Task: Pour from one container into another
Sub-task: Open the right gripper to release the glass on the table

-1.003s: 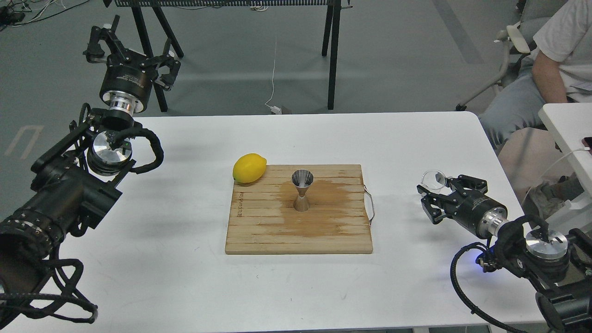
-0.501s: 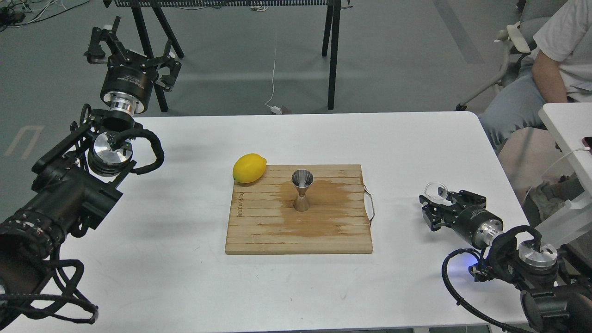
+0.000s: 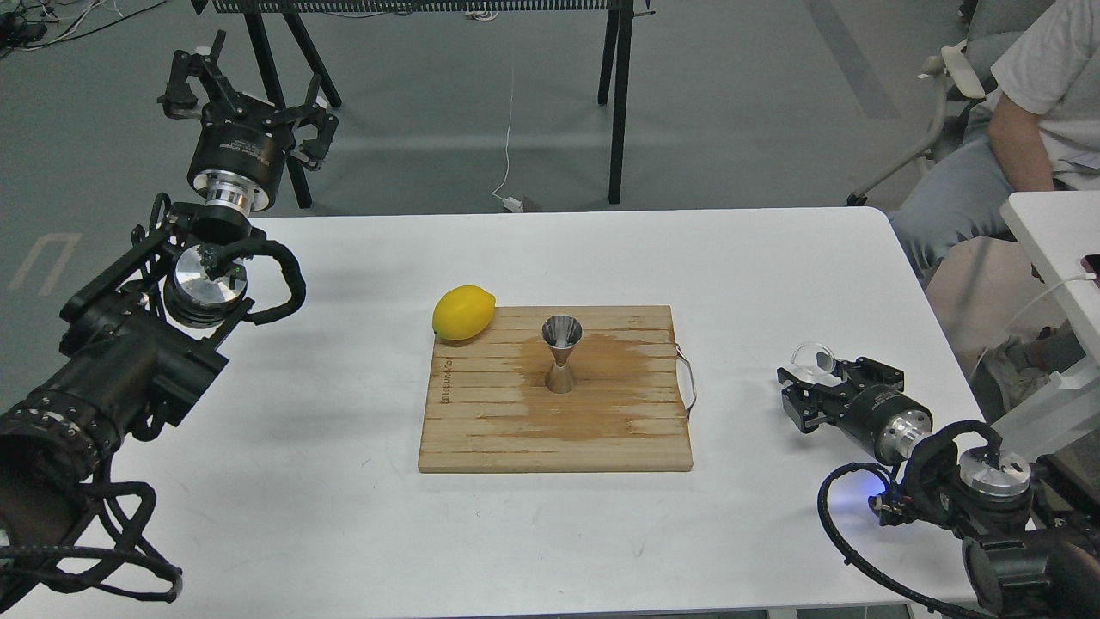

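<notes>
The steel jigger (image 3: 561,354) stands upright in the middle of the wooden board (image 3: 481,434), on a dark wet patch. The small clear glass beaker (image 3: 815,356) is at the right side of the table, standing upright on the tabletop. My right gripper (image 3: 803,389) is shut on the beaker, which shows at the upper edge of its fingers. My left gripper (image 3: 247,101) hangs raised beyond the table's far left corner, open, with nothing between its fingers.
A yellow lemon (image 3: 463,313) lies at the board's far left corner. The board has a wire handle (image 3: 687,387) on its right side. A seated person (image 3: 1031,112) and a second white table (image 3: 1053,228) are at the right. Black trestle legs (image 3: 615,94) stand behind.
My right gripper has come down and drawn back slightly toward me with the beaker, setting it down on the table. The left arm has barely moved.
</notes>
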Robot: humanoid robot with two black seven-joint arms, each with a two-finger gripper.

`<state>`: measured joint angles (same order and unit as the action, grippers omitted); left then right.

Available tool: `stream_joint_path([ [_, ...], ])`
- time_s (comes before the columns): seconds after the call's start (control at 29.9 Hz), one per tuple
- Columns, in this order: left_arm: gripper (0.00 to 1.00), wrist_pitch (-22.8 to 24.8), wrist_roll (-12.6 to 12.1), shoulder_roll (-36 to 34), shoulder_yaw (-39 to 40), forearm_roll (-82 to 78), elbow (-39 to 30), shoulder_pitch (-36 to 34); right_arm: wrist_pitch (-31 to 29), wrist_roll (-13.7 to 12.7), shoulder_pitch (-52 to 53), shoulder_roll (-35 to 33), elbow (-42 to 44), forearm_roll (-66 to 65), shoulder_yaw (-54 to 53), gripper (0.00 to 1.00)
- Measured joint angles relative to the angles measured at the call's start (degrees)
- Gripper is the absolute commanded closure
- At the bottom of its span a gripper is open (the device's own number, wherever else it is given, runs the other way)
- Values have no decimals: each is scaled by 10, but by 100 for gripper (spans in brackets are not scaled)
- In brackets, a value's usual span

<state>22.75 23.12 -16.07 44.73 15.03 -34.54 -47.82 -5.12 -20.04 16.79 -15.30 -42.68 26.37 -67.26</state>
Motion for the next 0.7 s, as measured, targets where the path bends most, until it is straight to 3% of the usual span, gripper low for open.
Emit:
stream_joint_path([
  [0.1, 0, 0, 0, 0, 0, 0, 0, 0, 1, 0, 0, 0, -1, 0, 0, 21],
  [0.17, 0, 0, 0, 1, 0, 0, 0, 0, 2, 0, 0, 0, -2, 0, -1, 7],
  [0.2, 0, 0, 0, 1, 0, 0, 0, 0, 2, 0, 0, 0, -2, 0, -1, 6],
  [0.47, 0, 0, 0, 1, 0, 0, 0, 0, 1, 0, -14, -7, -20, 0, -1, 5],
  [0.7, 0, 0, 0, 1, 0, 0, 0, 0, -6, 8, -86, -47, -123, 0, -8, 5],
])
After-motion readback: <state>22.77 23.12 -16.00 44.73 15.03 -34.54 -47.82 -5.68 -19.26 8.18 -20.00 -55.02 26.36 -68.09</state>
